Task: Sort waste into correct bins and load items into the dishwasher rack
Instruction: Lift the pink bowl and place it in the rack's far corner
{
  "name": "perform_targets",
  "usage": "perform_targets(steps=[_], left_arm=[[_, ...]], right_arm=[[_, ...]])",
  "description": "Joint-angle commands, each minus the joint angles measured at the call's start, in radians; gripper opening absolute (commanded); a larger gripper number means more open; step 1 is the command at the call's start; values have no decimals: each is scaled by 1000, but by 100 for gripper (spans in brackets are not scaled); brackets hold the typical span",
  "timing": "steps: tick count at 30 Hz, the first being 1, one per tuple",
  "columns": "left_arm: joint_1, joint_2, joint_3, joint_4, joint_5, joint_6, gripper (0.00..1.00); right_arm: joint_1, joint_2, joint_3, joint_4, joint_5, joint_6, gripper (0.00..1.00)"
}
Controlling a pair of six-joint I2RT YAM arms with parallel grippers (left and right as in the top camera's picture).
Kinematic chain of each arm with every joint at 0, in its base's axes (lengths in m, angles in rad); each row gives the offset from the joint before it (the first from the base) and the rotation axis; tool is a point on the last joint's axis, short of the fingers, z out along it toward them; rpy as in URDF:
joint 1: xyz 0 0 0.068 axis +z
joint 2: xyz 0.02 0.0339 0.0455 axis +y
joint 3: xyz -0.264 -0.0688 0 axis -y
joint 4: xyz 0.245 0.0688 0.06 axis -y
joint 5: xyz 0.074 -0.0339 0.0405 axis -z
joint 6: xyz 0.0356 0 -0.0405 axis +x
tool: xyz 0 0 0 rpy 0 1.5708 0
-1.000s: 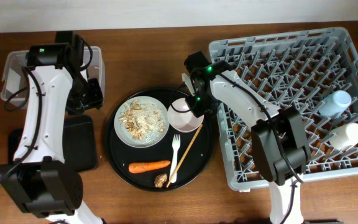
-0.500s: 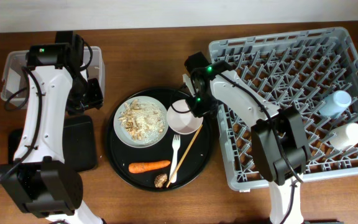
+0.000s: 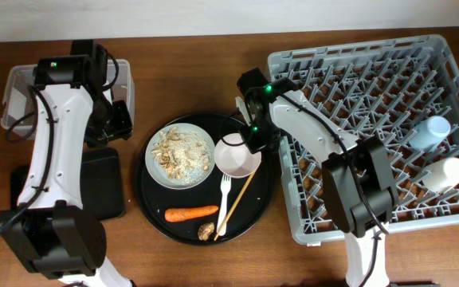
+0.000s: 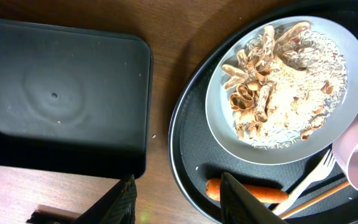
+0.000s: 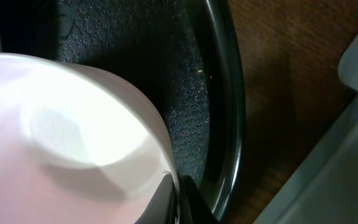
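1. Since a second ago, the pale pink bowl (image 3: 237, 158) has slid a little toward the desk's near edge on the round black tray (image 3: 154, 215). The fingers of the right gripper (image 3: 252, 137) have closed onto its rim.
2. By the desk's left edge, toward the far-left corner, sits the clear tub (image 3: 13, 80). The flat black tray (image 3: 106, 183) lies nearer the near edge, just beside the round black tray.
3. The left gripper (image 3: 114, 119) hangs over the gap between the tub and the flat tray. In the wrist view its fingers (image 4: 126, 199) are spread with nothing between them.
4. Mid-desk, on the left half of the round black tray, is the grey-white plate (image 3: 202, 179), heaped with beige food scraps (image 3: 180, 151).
5. Toward the near edge of that tray lie the carrot (image 3: 191, 213) and, just on the near side of its tip, the small brown lump (image 3: 206, 231).
6. The white fork (image 3: 225, 199) and the wooden chopsticks (image 3: 241, 191) lie side by side, slanting up toward the bowl.
7. The bowl sits touching the plate's right rim. The right wrist view shows the right gripper's fingers (image 5: 166, 193) pinching the bowl's rim next to the tray's raised lip.
8. The dishwasher rack (image 3: 357, 88) fills the desk's right side, up to the right edge.
9. In the rack, near its right wall, lie the small blue cup (image 3: 429, 131) and the white cup (image 3: 445, 171), close together.
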Motion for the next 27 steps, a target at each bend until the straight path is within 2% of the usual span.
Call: perform_targets(steps=[1,4,13,20,24,27], left_arm=[[-3,-30,2,-2,7,-10,43],[-3,-30,2,-5,7,-10,43],[-3,-30,2,-4,7,-9,43],[-3,-30,2,6,7,-9,43],[-3,-30,2,10,7,-9,43],[-3,-30,2,13,7,-10,43]], right_arm=[[1,8,-13,-27,-5,-1,4],[-8,-18,44,-98,39,-2,4],[-21,-201,377,-288,201,0,4],[-95,-310,418,-221,582,50,4],[-241,-292,418,-130,827,46,4],[-330,-274,418,-81,893,63,4]])
